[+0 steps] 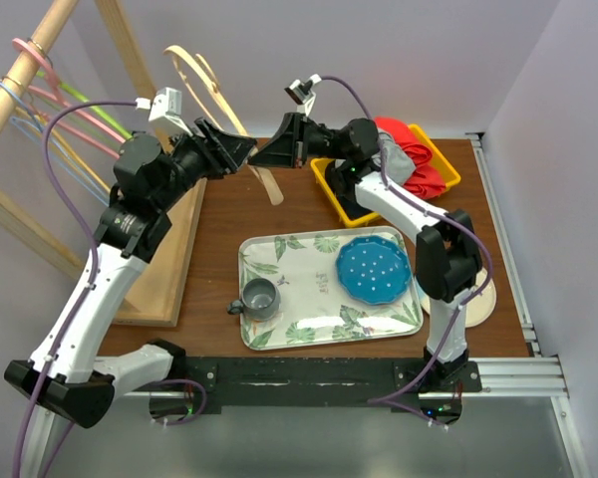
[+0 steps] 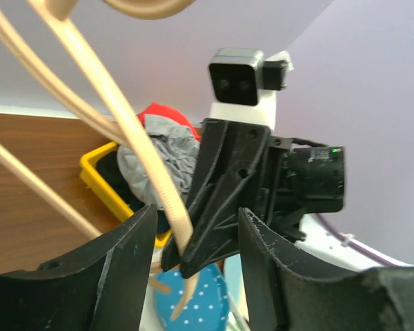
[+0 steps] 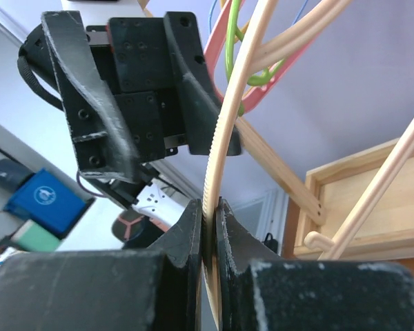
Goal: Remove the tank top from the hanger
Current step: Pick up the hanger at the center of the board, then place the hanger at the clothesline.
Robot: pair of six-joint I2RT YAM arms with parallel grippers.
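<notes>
— Where's the tank top gone? There's no cloth on the hanger (image 3: 221, 134) that I can see.

— I'd guess it's the grey bundle (image 2: 176, 155) lying in the yellow bin (image 2: 100, 183), up against the red cloth (image 1: 419, 159). It's too crumpled for me to be sure.

— And the arms?

— The right gripper (image 3: 210, 207) has its fingers pinched tight on the thin hanger arm. The left gripper (image 2: 196, 221) has its fingers apart, with the hanger arm running between them.

— What worries you?

— The two grippers are nose to nose, nearly touching. If the left one closes off-centre it could knock the other, or bend that thin strip until it twists out of the pinch. Then the hanger drops onto the table, or springs back toward the rack (image 1: 40, 80).

— Anything you can't make out?

— The hook end is cut off at the edge of both close-up views. I can't tell whether a left finger is already touching the strip. And from above, the arms cover the spot where they meet.
</notes>
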